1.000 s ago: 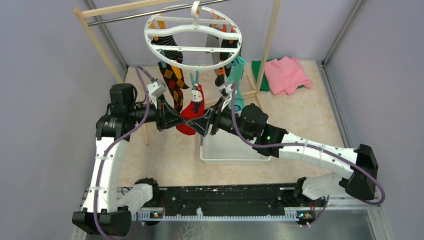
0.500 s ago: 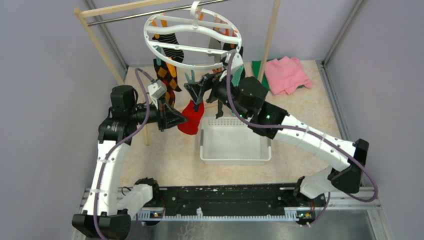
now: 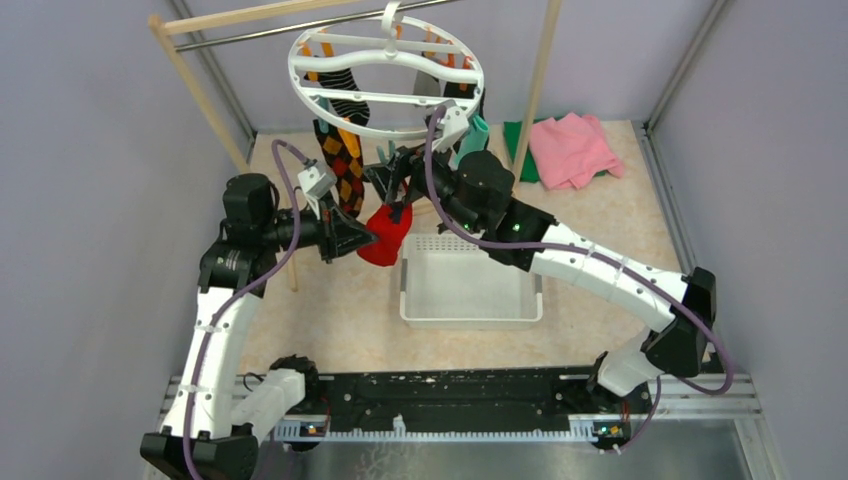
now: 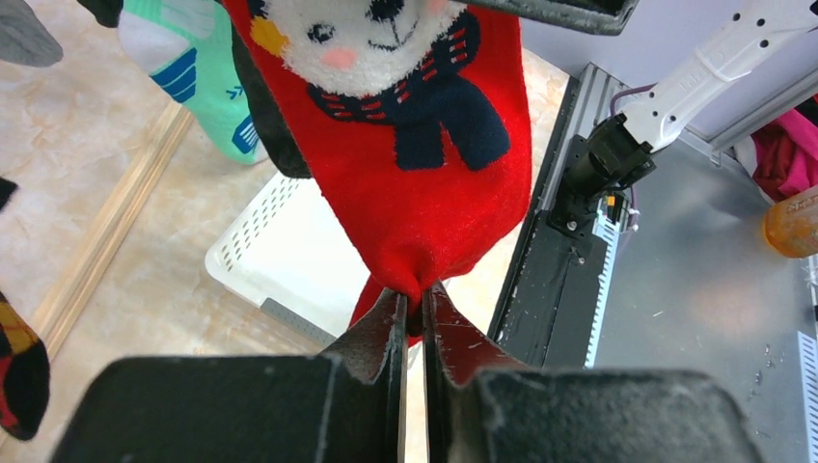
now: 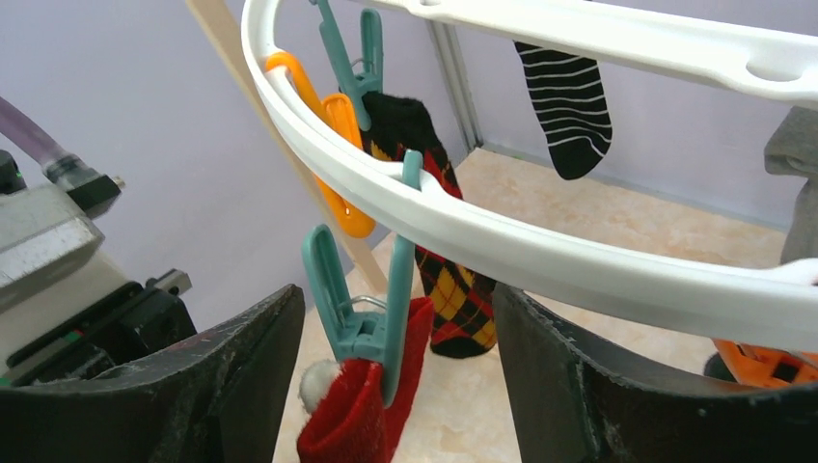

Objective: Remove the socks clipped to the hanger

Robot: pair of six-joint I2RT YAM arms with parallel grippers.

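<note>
Early stage, I'd say. The red sock (image 4: 424, 193) with the bear face hangs from a teal clip (image 5: 362, 309) on the near rim of the hanger (image 3: 293, 65), not yet freed. The left gripper (image 4: 413, 294) is pinched tight on its toe, pulling it toward the left arm. The right gripper (image 5: 395, 299) is spread wide, one finger on each side of that teal clip, no contact that I can see. Likely next: squeeze the clip so the sock drops free.

The rest are all on the ring: the argyle sock (image 3: 345, 165), the striped sock (image 3: 348, 100) and the teal sock (image 3: 470, 140), with a grey one at the edge of the right wrist view. No sock shows in the visible part of the white basket (image 3: 470, 318) under the right arm. So none look removed, one is in hand and several remain.
</note>
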